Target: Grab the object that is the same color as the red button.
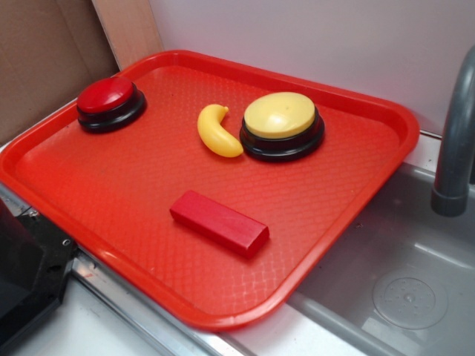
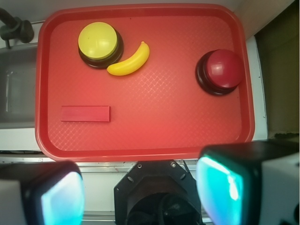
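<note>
The object, a flat red rectangular block [image 1: 219,222] [image 2: 86,113], lies on the red tray [image 1: 96,193] [image 2: 154,136] near its front edge. The red button [image 1: 110,102] [image 2: 220,71], a glossy red dome on a black base, stands at the tray's far left corner in the exterior view. My gripper [image 2: 140,190] hangs high above the tray's near edge, off to the side of the block. Its two teal-padded fingers [image 2: 63,197] are spread wide, open, with nothing between them. The exterior view does not show the gripper.
A yellow banana [image 1: 217,130] [image 2: 130,60] lies beside a larger yellow button [image 1: 281,124] [image 2: 99,43] at the tray's back. A grey sink basin [image 1: 401,274] with a faucet [image 1: 453,141] lies right of the tray. The robot's black base [image 1: 30,274] [image 2: 157,192] sits below the tray's near edge.
</note>
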Available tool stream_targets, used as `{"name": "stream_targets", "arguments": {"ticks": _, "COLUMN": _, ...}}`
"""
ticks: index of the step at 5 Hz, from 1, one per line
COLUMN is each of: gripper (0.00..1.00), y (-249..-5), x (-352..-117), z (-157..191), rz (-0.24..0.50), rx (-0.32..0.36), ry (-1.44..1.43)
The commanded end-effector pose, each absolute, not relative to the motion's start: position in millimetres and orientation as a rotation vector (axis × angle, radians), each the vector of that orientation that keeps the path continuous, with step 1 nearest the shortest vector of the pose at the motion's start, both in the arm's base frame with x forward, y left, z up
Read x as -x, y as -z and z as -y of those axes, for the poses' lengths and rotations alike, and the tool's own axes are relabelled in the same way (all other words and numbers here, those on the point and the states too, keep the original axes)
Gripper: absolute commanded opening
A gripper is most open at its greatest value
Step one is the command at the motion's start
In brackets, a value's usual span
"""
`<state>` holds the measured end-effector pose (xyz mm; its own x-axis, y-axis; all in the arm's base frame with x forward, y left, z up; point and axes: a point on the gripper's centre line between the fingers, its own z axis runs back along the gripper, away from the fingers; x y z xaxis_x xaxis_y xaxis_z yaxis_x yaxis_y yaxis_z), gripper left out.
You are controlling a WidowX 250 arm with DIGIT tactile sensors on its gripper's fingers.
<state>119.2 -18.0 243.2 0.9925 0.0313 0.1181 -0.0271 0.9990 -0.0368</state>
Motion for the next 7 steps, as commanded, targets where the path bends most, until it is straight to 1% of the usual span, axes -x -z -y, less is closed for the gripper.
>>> {"name": "stream_targets", "arguments": {"ticks": 1, "gripper": 1.0, "y": -243, "x": -119, "z": 18, "rz": 0.119, "rx": 0.035, "ry": -0.029}}
{"name": "stream_targets", "arguments": {"ticks": 2, "gripper": 1.0, "y": -228, "x": -137, "z": 38, "rz": 0.157, "rx": -0.018, "ry": 0.183}}
{"name": "stream_targets", "arguments": {"ticks": 3, "gripper": 1.0, "y": -209, "x": -157, "z": 59, "rz": 0.195, "rx": -0.046, "ry": 0.422}}
{"name": "stream_targets", "arguments": {"ticks": 4, "gripper": 1.0, "y": -186, "x": -175, "z": 74, "rz": 0.239, "rx": -0.108, "ry": 0.65}}
{"name": "stream_targets", "arguments": {"ticks": 5, "gripper": 1.0, "y": -154, "x": -185, "z": 83, "rz": 0.239, "rx": -0.096, "ry": 0.902}}
{"name": "stream_targets", "arguments": {"ticks": 6, "gripper": 1.0, "y": -121, "x": -184, "z": 94, "rz": 0.223, "rx": -0.016, "ry": 1.146}}
{"name": "stream_targets", "arguments": {"ticks": 7, "gripper": 1.0, "y": -96, "x": -180, "z": 106, "rz": 0.188, "rx": -0.008, "ry": 1.33}}
